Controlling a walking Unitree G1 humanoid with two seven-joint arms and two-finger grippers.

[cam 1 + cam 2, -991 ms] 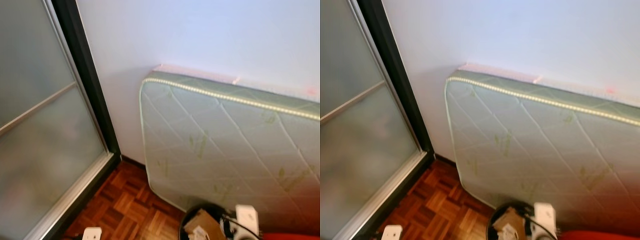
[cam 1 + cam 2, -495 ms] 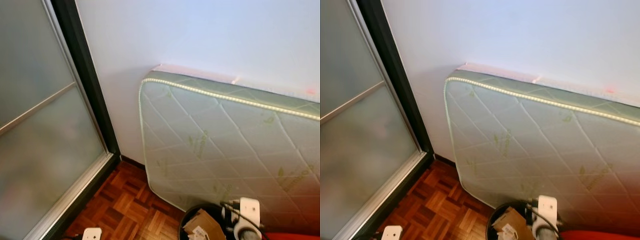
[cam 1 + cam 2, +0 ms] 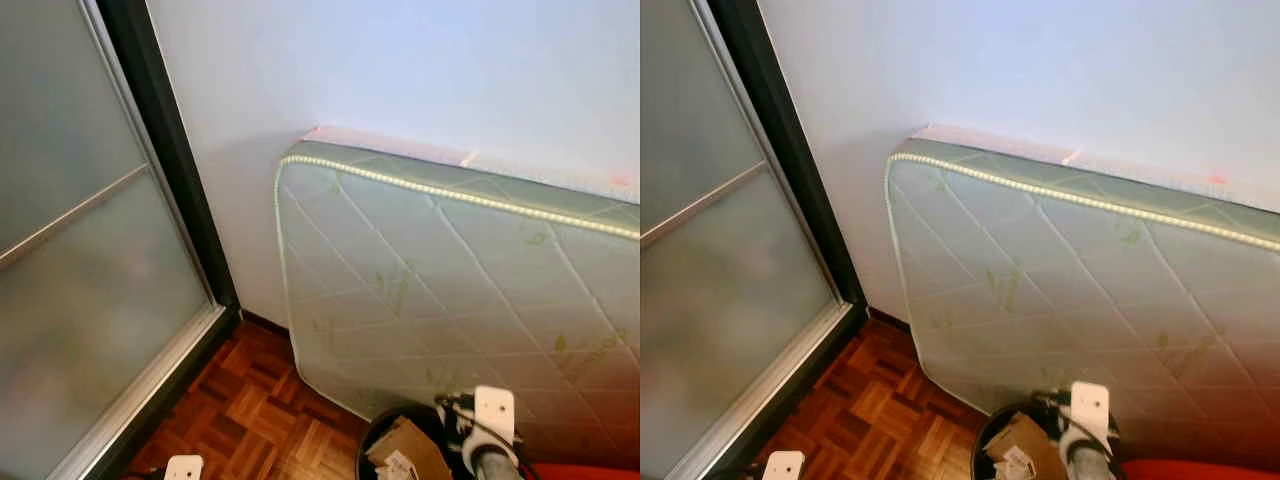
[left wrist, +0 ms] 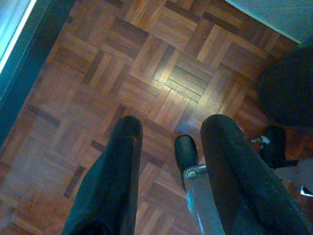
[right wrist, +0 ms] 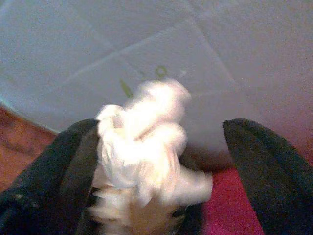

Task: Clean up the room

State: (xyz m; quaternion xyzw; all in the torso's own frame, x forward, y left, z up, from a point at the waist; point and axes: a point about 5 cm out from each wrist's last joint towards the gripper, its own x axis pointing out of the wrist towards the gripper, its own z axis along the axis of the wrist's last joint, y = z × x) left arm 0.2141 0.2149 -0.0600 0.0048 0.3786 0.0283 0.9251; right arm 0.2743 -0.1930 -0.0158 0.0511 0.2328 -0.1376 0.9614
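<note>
A crumpled white paper wad (image 5: pixel 146 132) sits between the fingers of my right gripper (image 5: pixel 164 132). It rests against one finger (image 5: pixel 73 152), while the other finger (image 5: pixel 259 156) stands well apart from it, so the gripper is open. The wad looks blurred. In the eye views my right wrist (image 3: pixel 495 415) hovers over a black bin (image 3: pixel 378 440) that holds a cardboard box (image 3: pixel 408 447). My left gripper (image 4: pixel 173 125) hangs open above the parquet floor (image 4: pixel 146 63) with nothing in it.
A green quilted mattress (image 3: pixel 450 290) leans on the white wall behind the bin. A frosted sliding door (image 3: pixel 80 280) with a dark frame stands on the left. Something red (image 3: pixel 590 472) lies at the lower right. A wheel of my base (image 4: pixel 187 154) shows below the left gripper.
My right wrist has risen slightly over the bin. The rest of the scene is unchanged.
</note>
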